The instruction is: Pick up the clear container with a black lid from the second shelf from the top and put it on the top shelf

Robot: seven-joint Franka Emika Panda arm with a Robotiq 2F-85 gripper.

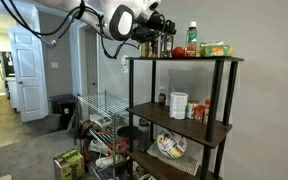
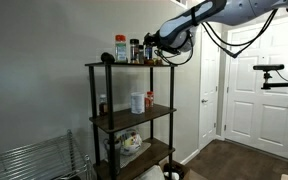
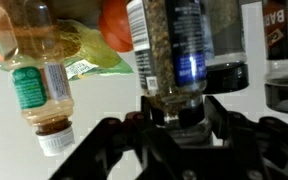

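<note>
Grey-walled room with a white panelled door point(image 1: 29, 75), seen in both exterior views. Centre of scene: tall black-framed shelf unit point(image 1: 226, 95) with three dark brown boards. White robot arm point(image 1: 119, 22) stretched to the unit's uppermost board, the top shelf point(image 1: 184, 59), with the black pincer point(image 1: 158, 40) level with a row of bottles and jars standing there.

Wrist view upside down: pincer fingers point(image 3: 219, 120) clenched on either side of the clear container with a black lid point(image 3: 169, 50), gripping near the lid end. Brownish flakes inside, dark label with a blue patch. Container held at the unit's top board among the other bottles; contact between its base and the board impossible to tell. Just beside it on that board, clear plastic bottle of reddish-brown liquid with a white cap point(image 3: 39, 70).

One board down on the unit, the second shelf from the top point(image 1: 184, 126): white cylindrical tub point(image 1: 178, 105) and small red-lidded jars point(image 1: 201, 110). Lowest board of the unit: pale round bowl point(image 1: 171, 147). Beside the unit, low near the floor, chrome wire rack point(image 1: 99, 118).
</note>
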